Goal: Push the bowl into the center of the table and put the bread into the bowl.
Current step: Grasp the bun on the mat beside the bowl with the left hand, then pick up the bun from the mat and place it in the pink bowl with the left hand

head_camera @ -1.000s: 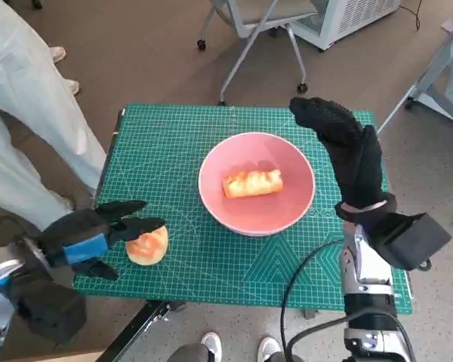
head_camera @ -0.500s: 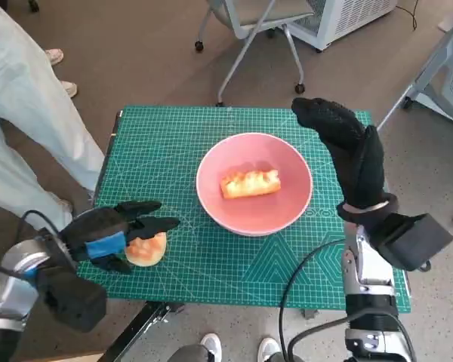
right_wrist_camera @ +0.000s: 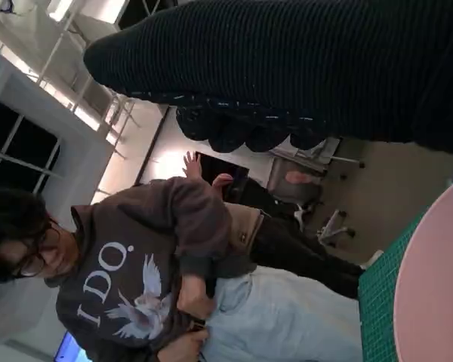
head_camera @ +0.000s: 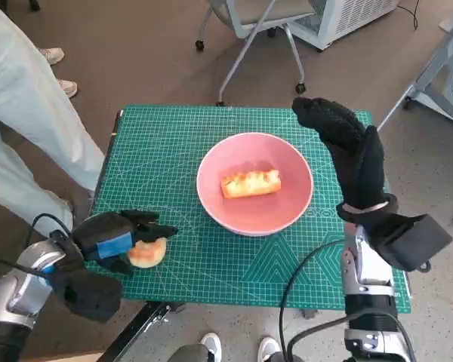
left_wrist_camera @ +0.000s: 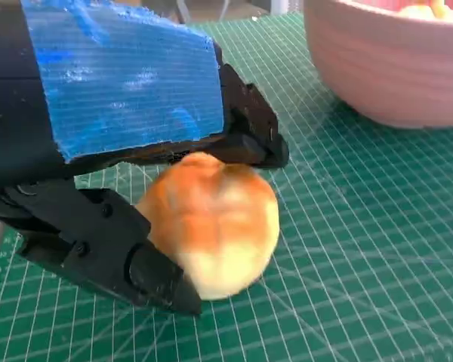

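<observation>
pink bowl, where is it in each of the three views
Head view: the pink bowl sits mid-table on the green cutting mat, a piece of bread inside it.
Left wrist view: its outer wall fills the upper right corner, beyond the left hand and the round bun.
Right wrist view: only a curved strip of rim shows at the lower right edge.
Shared landmark: the green cutting mat.

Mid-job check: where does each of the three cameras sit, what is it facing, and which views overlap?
Head view: on the head, looking steeply down at the green mat, pink bowl, both forearms and hands.
Left wrist view: behind the left hand, facing the bread roll between its fingers.
Right wrist view: behind the right hand, turned sideways, facing a seated person.
Shared: all three show the bowl; head and left wrist views share the roll.
</observation>
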`<state>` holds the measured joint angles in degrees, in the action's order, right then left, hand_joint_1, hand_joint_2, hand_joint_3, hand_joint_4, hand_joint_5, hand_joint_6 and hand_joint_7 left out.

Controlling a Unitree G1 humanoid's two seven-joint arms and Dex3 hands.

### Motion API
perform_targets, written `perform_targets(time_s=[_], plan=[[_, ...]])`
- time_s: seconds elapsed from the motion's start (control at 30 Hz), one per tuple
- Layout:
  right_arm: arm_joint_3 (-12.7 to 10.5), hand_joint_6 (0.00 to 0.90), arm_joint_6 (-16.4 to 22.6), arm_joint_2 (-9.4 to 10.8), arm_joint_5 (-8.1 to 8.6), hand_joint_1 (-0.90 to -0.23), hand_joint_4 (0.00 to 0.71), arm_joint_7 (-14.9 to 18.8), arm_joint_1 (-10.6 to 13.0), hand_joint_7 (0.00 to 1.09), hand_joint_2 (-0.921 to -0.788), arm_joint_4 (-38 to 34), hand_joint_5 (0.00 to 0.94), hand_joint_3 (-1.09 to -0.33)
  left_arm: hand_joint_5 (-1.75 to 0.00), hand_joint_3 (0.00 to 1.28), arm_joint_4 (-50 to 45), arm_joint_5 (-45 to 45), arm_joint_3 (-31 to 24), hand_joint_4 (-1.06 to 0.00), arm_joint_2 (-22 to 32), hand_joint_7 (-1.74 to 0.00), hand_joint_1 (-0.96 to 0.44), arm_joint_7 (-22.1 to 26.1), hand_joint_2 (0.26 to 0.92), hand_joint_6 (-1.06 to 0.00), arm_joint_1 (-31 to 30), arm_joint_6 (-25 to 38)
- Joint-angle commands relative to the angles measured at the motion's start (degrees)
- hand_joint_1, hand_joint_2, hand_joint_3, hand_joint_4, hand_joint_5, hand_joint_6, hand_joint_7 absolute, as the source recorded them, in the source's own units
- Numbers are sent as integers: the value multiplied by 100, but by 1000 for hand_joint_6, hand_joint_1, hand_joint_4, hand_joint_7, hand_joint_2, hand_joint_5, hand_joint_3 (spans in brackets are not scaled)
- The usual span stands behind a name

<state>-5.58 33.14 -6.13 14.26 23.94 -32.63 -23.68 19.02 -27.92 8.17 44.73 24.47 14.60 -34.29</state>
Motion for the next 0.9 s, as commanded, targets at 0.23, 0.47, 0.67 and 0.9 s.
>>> perform_targets(time_s=[0.23, 0.47, 0.67, 0.9], plan=[[-6, 22, 22, 85, -3, -695, 153, -52, 118, 555, -921, -91, 0, -785, -1273, 142, 74, 157, 142, -611, 76, -1144, 6, 293, 920, -552, 121, 196], [-23, 22, 2, 119, 102, -695, 152, 16, 145, 554, -921, -77, 0, -785, -1324, 119, 82, 118, 135, -606, 212, -1106, 3, 327, 920, -608, 205, 215], [-26, 23, -38, 101, 161, -691, 151, 28, 189, 554, -921, -25, 0, -784, -1334, 90, -224, 329, -72, -615, 371, -1028, 3, 315, 920, -669, 218, 89], [-35, 23, -73, 91, 150, -687, 151, -5, 225, 553, -921, 28, 0, -782, -1322, 68, -722, 948, -491, -633, 446, -979, 4, 305, 918, -710, 279, -44]])
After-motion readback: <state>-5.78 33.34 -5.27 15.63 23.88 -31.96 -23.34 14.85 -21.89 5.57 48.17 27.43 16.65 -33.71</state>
